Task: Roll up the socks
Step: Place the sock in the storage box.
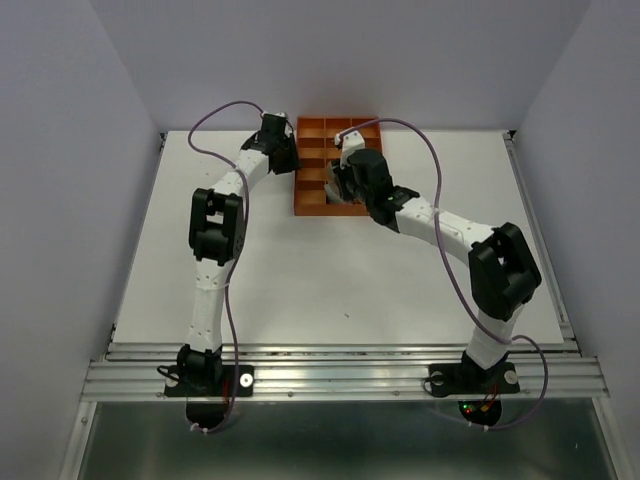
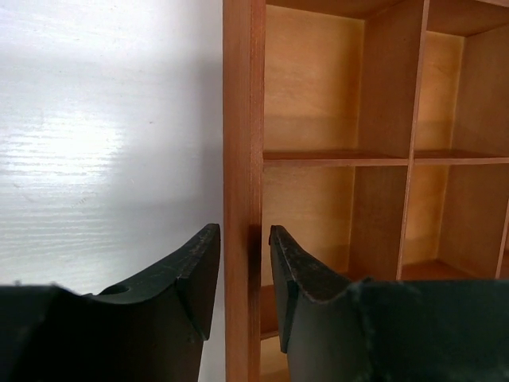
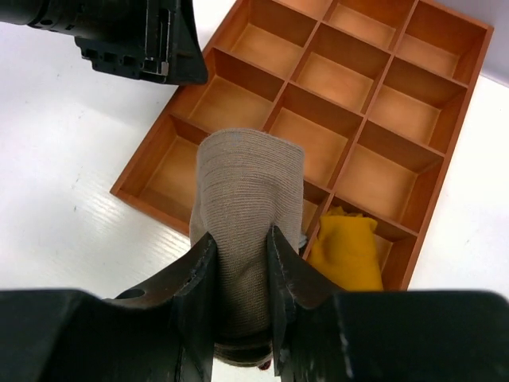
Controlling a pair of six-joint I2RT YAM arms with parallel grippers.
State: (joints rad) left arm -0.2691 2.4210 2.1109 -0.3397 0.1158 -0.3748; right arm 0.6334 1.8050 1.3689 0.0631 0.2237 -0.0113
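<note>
A rolled taupe-brown sock is pinched between the fingers of my right gripper, which is shut on it above the near row of the orange tray. Beside it, a mustard yellow sock lies bundled in a near compartment. My left gripper straddles the tray's left wall, one finger outside and one inside, with thin gaps on both sides. In the top view both grippers, left and right, sit at the tray. The grey sock is partly in view behind the held one.
The orange tray stands at the back middle of the white table, and most of its compartments show bare wood. White walls close in the table on three sides. The left gripper's body shows at the tray's left edge in the right wrist view.
</note>
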